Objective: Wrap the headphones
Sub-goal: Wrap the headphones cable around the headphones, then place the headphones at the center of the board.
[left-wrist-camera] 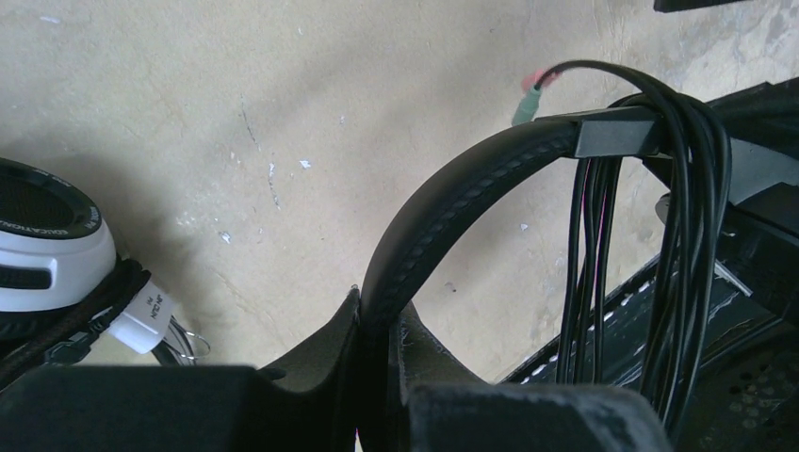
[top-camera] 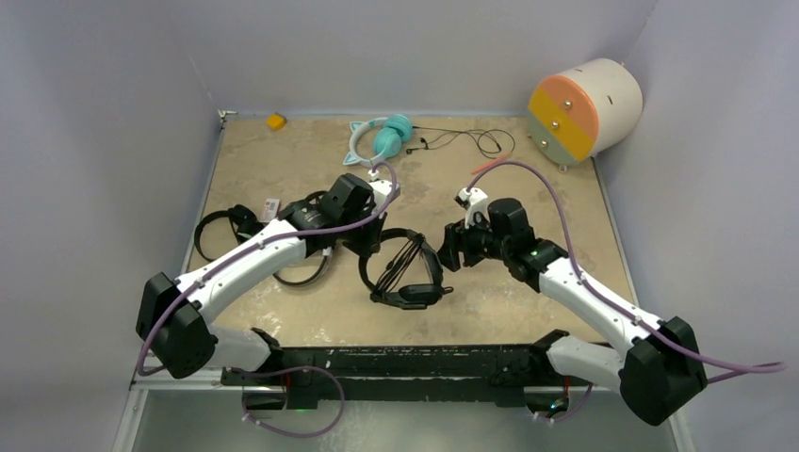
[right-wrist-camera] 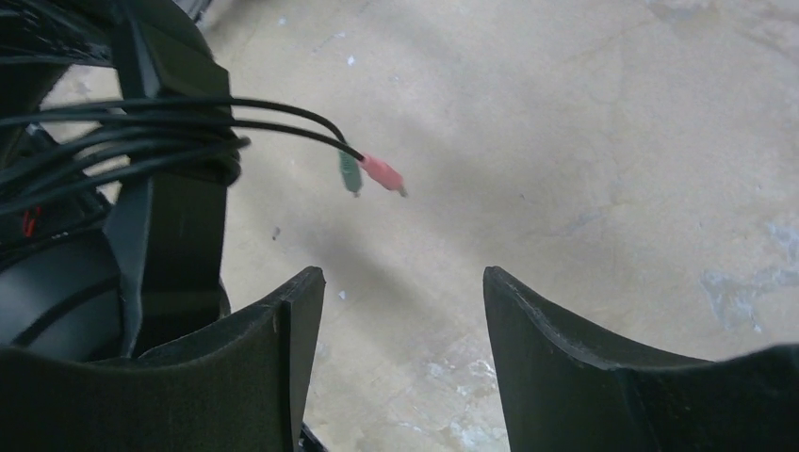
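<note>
So, my left gripper pinches the black headset, cable wound on; right gripper gapes empty; teal headset unwrapped.

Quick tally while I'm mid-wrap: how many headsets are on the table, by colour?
Teal headset: 1
Black headsets: 2
White-and-black headset: 1
Total: 4

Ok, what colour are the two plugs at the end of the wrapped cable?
One green plug, one pink plug; clearest in the right wrist view.
</note>
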`<state>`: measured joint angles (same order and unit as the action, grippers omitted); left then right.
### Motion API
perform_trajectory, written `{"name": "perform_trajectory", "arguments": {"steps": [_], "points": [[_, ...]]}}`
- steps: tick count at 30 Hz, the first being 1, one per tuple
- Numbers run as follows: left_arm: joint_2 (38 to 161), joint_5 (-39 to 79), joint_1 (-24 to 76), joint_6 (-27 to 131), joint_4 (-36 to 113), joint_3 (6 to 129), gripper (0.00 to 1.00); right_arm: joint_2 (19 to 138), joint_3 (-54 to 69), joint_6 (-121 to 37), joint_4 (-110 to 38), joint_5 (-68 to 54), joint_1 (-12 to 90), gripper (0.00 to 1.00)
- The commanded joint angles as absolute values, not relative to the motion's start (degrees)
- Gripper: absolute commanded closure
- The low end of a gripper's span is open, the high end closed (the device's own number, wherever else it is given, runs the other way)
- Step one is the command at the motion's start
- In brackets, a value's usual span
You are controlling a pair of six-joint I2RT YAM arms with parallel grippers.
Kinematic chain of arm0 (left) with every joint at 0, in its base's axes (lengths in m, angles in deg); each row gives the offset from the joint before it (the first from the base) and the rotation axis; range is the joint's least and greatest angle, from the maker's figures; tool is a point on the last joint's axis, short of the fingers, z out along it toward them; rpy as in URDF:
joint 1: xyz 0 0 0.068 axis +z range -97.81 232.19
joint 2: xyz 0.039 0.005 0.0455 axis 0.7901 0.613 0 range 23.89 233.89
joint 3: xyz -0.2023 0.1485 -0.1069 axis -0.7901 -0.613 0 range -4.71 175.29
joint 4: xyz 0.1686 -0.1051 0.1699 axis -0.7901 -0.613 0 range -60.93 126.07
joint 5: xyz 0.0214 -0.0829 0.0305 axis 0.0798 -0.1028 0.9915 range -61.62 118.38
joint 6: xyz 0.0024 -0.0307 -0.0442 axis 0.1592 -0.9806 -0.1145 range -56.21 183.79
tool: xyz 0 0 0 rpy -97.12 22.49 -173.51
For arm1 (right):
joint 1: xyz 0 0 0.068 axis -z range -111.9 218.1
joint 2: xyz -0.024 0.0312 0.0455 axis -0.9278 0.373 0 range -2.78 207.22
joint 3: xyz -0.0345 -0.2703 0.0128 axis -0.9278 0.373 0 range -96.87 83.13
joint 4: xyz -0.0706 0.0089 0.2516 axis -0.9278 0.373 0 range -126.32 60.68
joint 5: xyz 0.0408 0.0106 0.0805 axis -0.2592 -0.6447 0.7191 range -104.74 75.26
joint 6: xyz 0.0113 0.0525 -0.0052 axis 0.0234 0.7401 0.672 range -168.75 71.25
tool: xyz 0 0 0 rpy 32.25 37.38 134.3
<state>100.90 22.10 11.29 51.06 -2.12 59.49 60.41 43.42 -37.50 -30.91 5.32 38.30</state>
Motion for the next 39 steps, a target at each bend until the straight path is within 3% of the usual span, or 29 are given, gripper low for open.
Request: {"name": "perform_trajectory", "arguments": {"steps": [1,12,19,29,34,39], "points": [[101.20,22.17,11.50,45.92,1.82,62.14,1.00,58.04,45.72,-35.53,-30.00,-0.75,38.61,0.34],[101.33,23.40,11.50,40.49,4.25,57.35,1.00,56.37,44.90,-30.27,-27.79,-13.72,39.68,0.36],[100.93,22.54,11.50,39.70,5.03,54.51,1.00,59.61,44.39,-26.34,-32.41,-11.45,41.19,0.38],[104.93,27.05,14.63,33.35,11.58,50.66,1.00,72.47,34.20,-18.60,-36.06,-0.08,44.10,0.46],[108.45,25.57,19.19,27.85,14.54,50.22,1.00,75.52,32.75,-15.38,-38.58,-0.35,44.10,0.46],[111.16,34.17,19.84,21.65,16.96,49.33,1.00,73.35,33.84,-13.08,-38.44,-7.86,44.10,0.46]]}}
